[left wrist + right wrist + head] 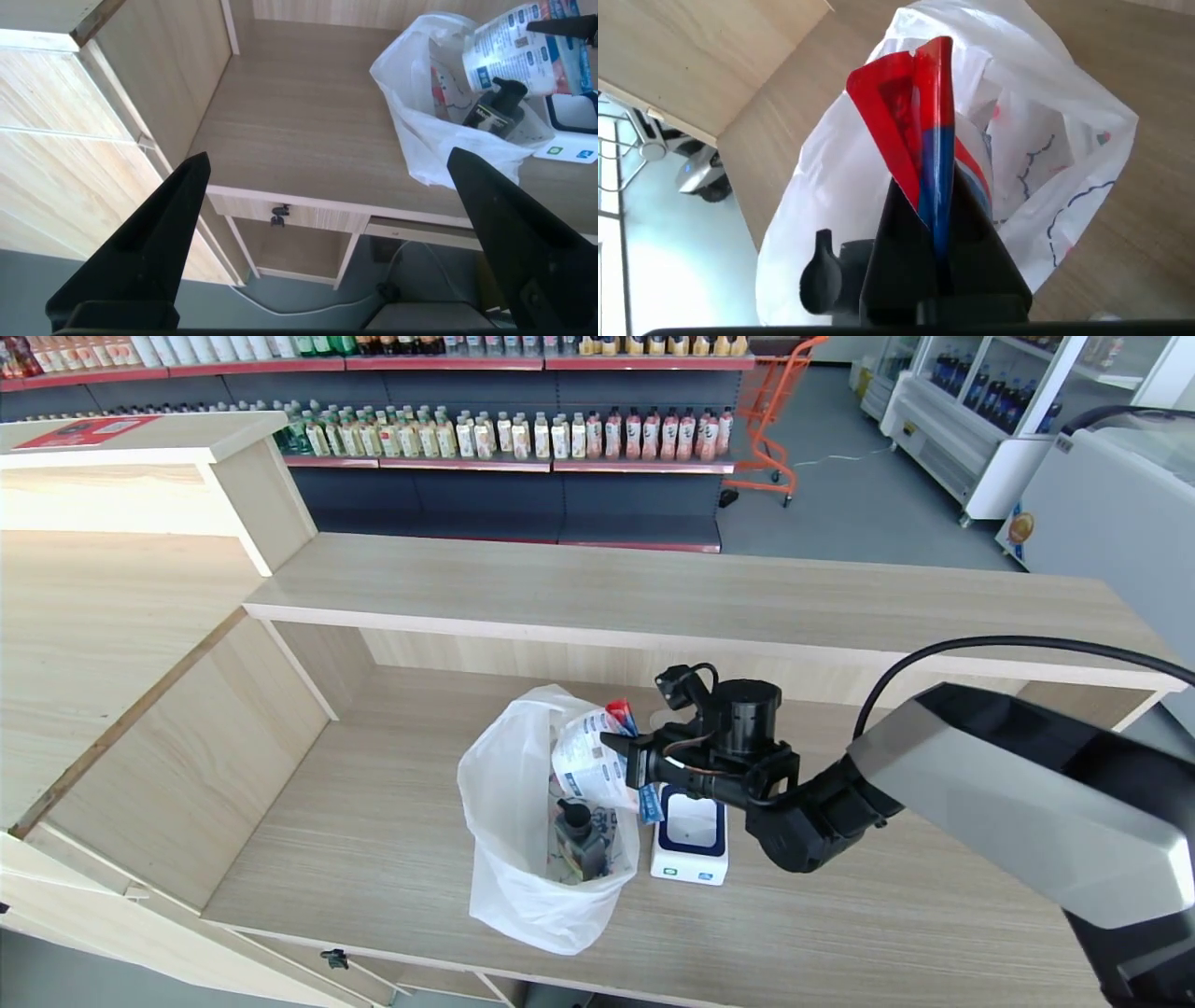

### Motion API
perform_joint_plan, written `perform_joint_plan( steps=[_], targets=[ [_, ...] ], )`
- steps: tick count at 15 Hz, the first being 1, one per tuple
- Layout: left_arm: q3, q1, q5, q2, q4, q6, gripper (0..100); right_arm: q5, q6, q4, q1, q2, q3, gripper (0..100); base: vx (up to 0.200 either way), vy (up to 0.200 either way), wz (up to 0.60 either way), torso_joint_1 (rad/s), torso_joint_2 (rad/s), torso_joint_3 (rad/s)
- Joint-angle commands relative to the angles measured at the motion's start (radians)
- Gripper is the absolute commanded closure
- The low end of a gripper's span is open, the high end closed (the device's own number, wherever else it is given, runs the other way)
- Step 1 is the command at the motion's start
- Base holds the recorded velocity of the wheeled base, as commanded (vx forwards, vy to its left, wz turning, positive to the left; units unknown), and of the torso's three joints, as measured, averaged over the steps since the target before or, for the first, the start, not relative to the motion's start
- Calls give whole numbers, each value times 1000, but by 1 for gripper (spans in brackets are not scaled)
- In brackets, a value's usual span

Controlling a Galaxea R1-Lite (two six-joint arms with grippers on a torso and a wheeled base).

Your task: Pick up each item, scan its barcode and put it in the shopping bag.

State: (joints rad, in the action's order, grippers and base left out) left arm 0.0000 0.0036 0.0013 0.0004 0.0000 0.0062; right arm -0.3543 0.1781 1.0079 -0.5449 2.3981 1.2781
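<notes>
Nearest the head camera, the right gripper (627, 751) is clamped on a white packet (588, 756) with a red-and-blue sealed edge, held over the mouth of the white shopping bag (499, 868), toward its 2 o'clock rim. Blue print is borne on the packet, too small to be read. A dark pump bottle (579, 840) is seen inside the bag. A white scanner (689, 859) is set just beside the bag at 3 o'clock. The left gripper (327, 163) is spread wide, empty, above the front edge of the counter (308, 112).
</notes>
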Motion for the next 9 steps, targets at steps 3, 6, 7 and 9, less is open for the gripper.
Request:
perform_joint_plan(
  steps=[3, 6, 7, 9],
  targets=[
    [0, 1, 0, 0, 0, 0, 0, 3, -17, -58, -4, 88, 86, 100, 0, 0, 0, 0, 0, 0],
    [0, -1, 0, 0, 0, 0, 0, 0, -3, -69, -4, 84, 99, 0, 0, 0, 0, 0, 0, 0],
    [0, 1, 0, 0, 0, 0, 0, 1, 15, -75, -4, 69, 98, 0, 0, 0, 0, 0, 0, 0],
    [0, -1, 0, 0, 0, 0, 0, 1, 106, -72, -12, 9, 92, 0, 0, 0, 0, 0, 0, 0]
  ],
)
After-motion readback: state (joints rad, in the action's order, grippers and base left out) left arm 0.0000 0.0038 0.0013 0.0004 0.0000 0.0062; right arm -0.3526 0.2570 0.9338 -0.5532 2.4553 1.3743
